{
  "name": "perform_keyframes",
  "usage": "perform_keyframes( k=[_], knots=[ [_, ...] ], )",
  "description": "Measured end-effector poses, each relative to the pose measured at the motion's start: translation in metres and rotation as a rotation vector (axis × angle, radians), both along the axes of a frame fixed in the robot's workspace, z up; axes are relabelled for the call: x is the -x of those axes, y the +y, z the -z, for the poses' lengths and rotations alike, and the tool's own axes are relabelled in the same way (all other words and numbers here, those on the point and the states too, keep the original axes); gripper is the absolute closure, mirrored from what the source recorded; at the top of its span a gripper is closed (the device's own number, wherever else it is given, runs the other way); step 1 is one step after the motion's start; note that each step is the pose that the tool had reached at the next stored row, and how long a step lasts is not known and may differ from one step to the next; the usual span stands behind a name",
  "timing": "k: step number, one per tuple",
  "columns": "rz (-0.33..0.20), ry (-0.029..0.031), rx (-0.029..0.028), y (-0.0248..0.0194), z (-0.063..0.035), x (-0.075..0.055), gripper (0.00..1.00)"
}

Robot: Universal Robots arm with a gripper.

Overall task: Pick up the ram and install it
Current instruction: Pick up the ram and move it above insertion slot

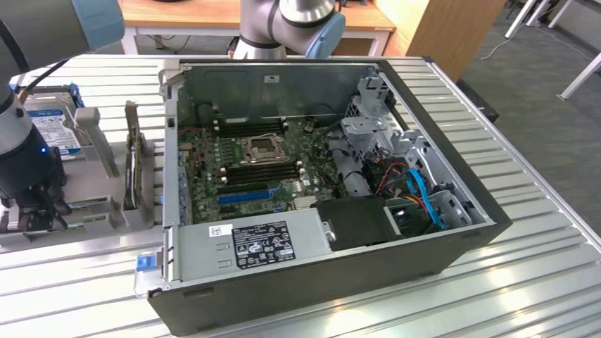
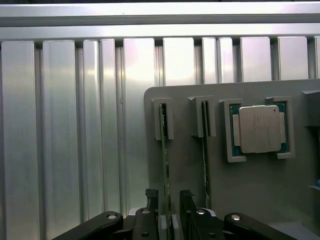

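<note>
Seen edge-on, the ram (image 2: 163, 150) is a thin green stick standing in a slot of the grey holder (image 2: 190, 170). A second ram stick (image 2: 205, 150) stands in the neighbouring slot. My gripper (image 2: 169, 207) is open and straddles the first stick's near end, one dark finger (image 2: 151, 200) on each side with a small gap to the board. In the exterior view the gripper (image 1: 36, 211) hangs low over the grey holder (image 1: 89, 204) at the exterior view's left, beside the open computer case (image 1: 329, 282), whose motherboard (image 1: 253, 165) lies exposed.
A square silver processor (image 2: 259, 129) rests in a pocket of the holder near the sticks. A hard drive (image 1: 52, 123) with a blue-white label stands behind the arm. Dark upright cards (image 1: 131, 162) stand between the holder and the case. The ribbed metal table (image 2: 65, 125) surrounds everything.
</note>
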State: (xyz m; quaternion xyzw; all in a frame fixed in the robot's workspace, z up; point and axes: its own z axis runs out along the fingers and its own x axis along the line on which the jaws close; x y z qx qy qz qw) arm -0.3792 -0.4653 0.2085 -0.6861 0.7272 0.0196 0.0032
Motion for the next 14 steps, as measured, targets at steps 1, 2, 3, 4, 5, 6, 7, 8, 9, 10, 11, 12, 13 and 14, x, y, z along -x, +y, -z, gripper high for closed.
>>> perform_keyframes(
  k=[1,2,3,4,5,6,7,8,9,10,11,12,13,14],
  knots=[
    [0.0,0.0,-0.0001,0.0,0.0001,-0.0013,0.69],
    [0.0,0.0,-0.0002,0.0,0.0002,-0.0024,0.69],
    [0.0,0.0,-0.0003,0.0,0.0003,-0.0035,0.69],
    [0.0,0.0,-0.0004,0.0,0.0003,-0.0041,0.69],
    [0.0,-0.0001,-0.0008,0.0,0.0004,-0.0043,0.69],
    [0.0,0.0,-0.0008,0.0,0.0004,-0.0043,0.69],
    [0.0,0.0,-0.0008,0.0,0.0004,-0.0043,0.69],
    [0.0,0.0001,-0.0007,0.0,0.0005,-0.0044,0.69],
    [0.0,0.0,-0.0008,0.0,0.0011,-0.0044,0.69],
    [0.0,0.0,-0.0008,0.0,0.0018,-0.0045,0.69],
    [0.0,0.0,-0.0008,0.0,0.0025,-0.0045,0.69],
    [0.0,0.0,-0.0008,0.0,0.0031,-0.0044,0.69],
    [0.0,0.0,-0.0008,0.0,0.0037,-0.0045,0.69],
    [0.0,0.0,-0.0008,0.0,0.0043,-0.0045,0.69]
  ],
)
